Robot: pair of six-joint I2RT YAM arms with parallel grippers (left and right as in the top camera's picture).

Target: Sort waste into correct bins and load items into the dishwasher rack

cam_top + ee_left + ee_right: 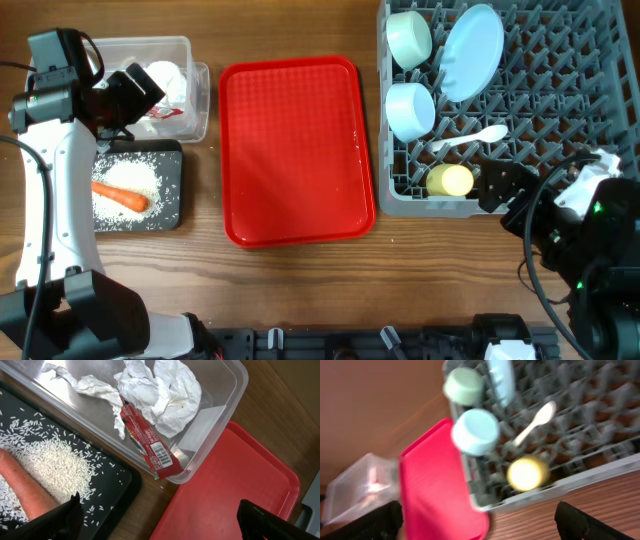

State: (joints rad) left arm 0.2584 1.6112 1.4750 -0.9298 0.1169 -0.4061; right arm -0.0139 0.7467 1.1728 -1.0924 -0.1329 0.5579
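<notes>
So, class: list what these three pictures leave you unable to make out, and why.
- Overhead: the left arm covers part of the clear tub, hiding much of its contents.
- Left wrist: the carrot runs off the left edge; its full length is unseen.
- Right wrist: motion blur smears the spoon and rack pegs; detail is lost.

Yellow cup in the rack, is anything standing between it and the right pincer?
Nothing visible does. The right pincer, open, is near the rack's front edge beside the yellow cup. Only upright pegs surround the cup, and the white spoon lies further back.
</notes>
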